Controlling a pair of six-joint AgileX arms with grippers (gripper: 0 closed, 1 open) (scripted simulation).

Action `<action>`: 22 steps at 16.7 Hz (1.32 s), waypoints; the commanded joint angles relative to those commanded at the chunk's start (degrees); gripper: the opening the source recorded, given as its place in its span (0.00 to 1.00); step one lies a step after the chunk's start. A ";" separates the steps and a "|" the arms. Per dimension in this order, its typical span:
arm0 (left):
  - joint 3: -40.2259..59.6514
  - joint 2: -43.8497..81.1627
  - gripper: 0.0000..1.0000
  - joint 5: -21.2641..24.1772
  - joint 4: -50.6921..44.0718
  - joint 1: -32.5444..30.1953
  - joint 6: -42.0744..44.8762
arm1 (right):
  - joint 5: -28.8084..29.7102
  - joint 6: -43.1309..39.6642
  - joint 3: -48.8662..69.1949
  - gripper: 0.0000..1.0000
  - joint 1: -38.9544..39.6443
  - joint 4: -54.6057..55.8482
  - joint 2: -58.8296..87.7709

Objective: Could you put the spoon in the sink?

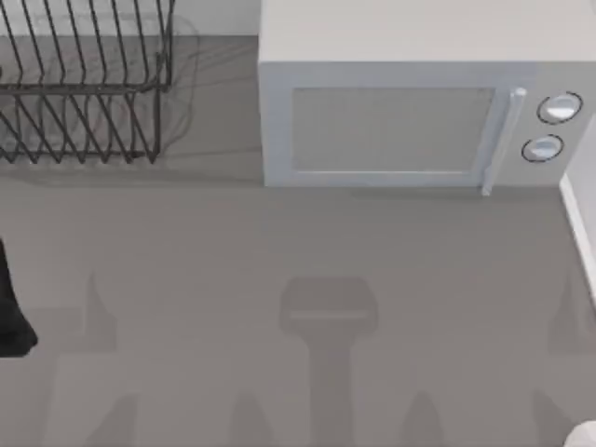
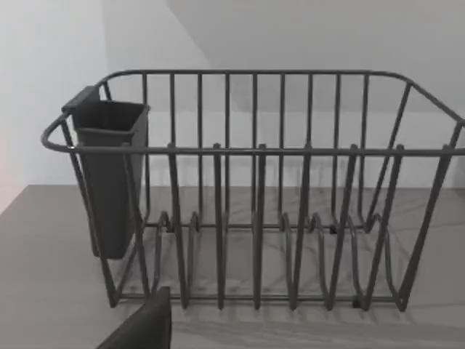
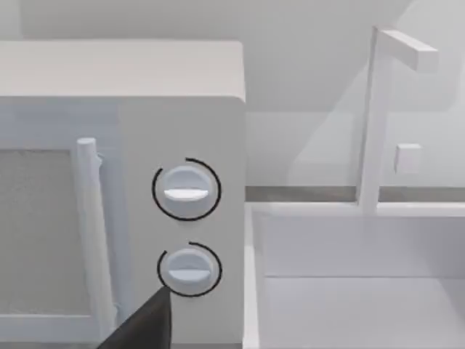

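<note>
The spoon is out of view. The white sink [image 3: 349, 247] lies just right of the microwave, with a tall white faucet [image 3: 378, 116] behind it; its rim [image 1: 581, 233] shows at the table's far right edge. My left gripper [image 1: 11, 317] is a dark shape at the left edge of the table, facing the dish rack, and a dark part of it [image 2: 142, 327] shows in the left wrist view. My right arm [image 1: 585, 434] sits at the front right corner, and a dark part of the right gripper [image 3: 144, 326] shows below the microwave knobs.
A dark wire dish rack [image 1: 84, 84] stands at the back left, with a dark utensil cup [image 2: 109, 174] hung on one end. A white microwave [image 1: 410, 102] with two knobs [image 3: 186, 189] fills the back middle and right. Bare grey tabletop [image 1: 298, 317] lies in front.
</note>
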 joint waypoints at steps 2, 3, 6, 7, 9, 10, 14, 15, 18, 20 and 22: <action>0.00 0.00 1.00 0.00 0.00 0.00 0.00 | 0.00 0.06 0.06 1.00 0.00 -0.07 0.07; 0.00 0.00 1.00 0.00 0.00 0.00 0.00 | 0.02 0.59 0.62 1.00 -0.03 -0.69 0.71; 0.00 0.00 1.00 0.00 0.00 0.00 0.00 | 0.02 4.90 5.16 1.00 -0.09 -5.64 6.23; 0.00 0.00 1.00 0.00 0.00 0.00 0.00 | 0.00 7.07 7.40 1.00 -0.10 -8.18 9.27; 0.00 0.00 1.00 0.00 0.00 0.00 0.00 | -0.05 12.26 12.63 1.00 -0.13 -14.37 17.24; 0.00 0.00 1.00 0.00 0.00 0.00 0.00 | -0.07 15.14 15.46 1.00 -0.16 -17.88 22.01; 0.00 0.00 1.00 0.00 0.00 0.00 0.00 | -0.08 27.51 27.28 1.00 -0.38 -33.11 43.76; 0.00 0.00 1.00 0.00 0.00 0.00 0.00 | -0.06 30.58 30.20 1.00 -0.46 -36.87 49.07; 0.00 0.00 1.00 0.00 0.00 0.00 0.00 | 0.04 39.09 38.48 1.00 -0.73 -47.09 62.64; 0.00 0.00 1.00 0.00 0.00 0.00 0.00 | 0.12 43.84 43.30 1.00 -0.89 -52.59 69.71; 0.00 0.00 1.00 0.00 0.00 0.00 0.00 | 0.18 47.54 47.21 1.00 -1.00 -56.75 75.32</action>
